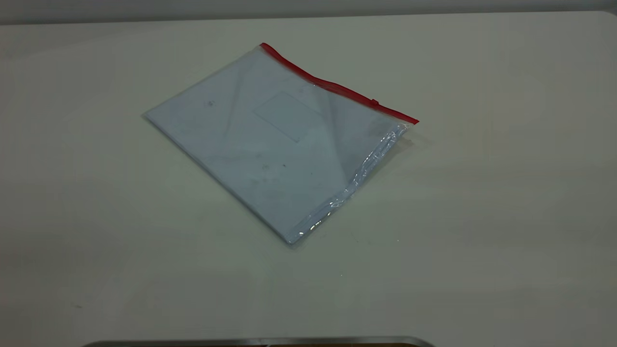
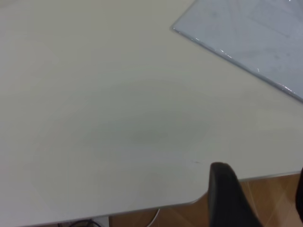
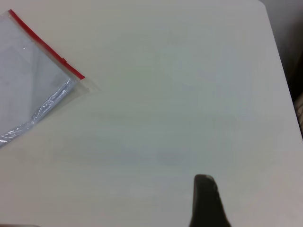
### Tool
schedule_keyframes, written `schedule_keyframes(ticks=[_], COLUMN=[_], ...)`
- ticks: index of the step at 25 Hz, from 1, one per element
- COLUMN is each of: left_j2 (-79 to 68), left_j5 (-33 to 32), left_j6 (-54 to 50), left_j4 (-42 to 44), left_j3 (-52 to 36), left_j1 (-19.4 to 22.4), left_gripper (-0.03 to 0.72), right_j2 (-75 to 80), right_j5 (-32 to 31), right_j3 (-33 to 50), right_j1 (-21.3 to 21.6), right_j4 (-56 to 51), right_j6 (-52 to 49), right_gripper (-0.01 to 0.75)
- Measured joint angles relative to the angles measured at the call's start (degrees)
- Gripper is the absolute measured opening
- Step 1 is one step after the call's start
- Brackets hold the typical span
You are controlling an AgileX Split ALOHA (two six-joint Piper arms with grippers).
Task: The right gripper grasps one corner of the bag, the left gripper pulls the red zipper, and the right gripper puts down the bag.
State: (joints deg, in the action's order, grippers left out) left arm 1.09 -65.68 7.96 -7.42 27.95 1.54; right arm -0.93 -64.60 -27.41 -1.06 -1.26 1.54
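Observation:
The bag [image 1: 279, 140] lies flat on the white table, clear with white paper inside. The red zipper [image 1: 337, 86] runs along its far edge, with the slider [image 1: 374, 102] near the right end. The corner of the bag [image 1: 409, 123] is slightly raised, beside the crinkled side seam. Neither gripper shows in the exterior view. My left gripper [image 2: 260, 184] is open and empty over the table's edge, well away from the bag [image 2: 246, 38]. My right gripper [image 3: 253, 198] shows one finger [image 3: 206, 198] standing alone, open and empty, far from the corner [image 3: 80, 78] and zipper [image 3: 45, 45].
The white table [image 1: 482, 217] carries only the bag. A metal strip [image 1: 260, 341] runs along its near edge. The left wrist view shows the rounded table corner [image 2: 199, 201] with wooden floor [image 2: 274, 189] beyond. The right wrist view shows the table's right edge [image 3: 279, 71].

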Motion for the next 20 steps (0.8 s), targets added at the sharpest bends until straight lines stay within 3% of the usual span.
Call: schedule_keyframes(ticks=[15, 20], left_j2=[0.0, -5.72], left_j5=[0.31, 5.49], left_j6=[-0.69, -6.79], left_j4=[0.0, 0.19], left_j3=[0.0, 2.78], left_j1=[0.0, 0.0], left_gripper=[0.416, 0.416], right_j2=[0.0, 6.63], right_j5=[0.06, 5.07], right_j3=[0.0, -0.22], right_j1=[0.0, 0.0], right_j4=[-0.69, -13.0], right_j6=[0.0, 0.93], right_gripper=[0.524, 0.524])
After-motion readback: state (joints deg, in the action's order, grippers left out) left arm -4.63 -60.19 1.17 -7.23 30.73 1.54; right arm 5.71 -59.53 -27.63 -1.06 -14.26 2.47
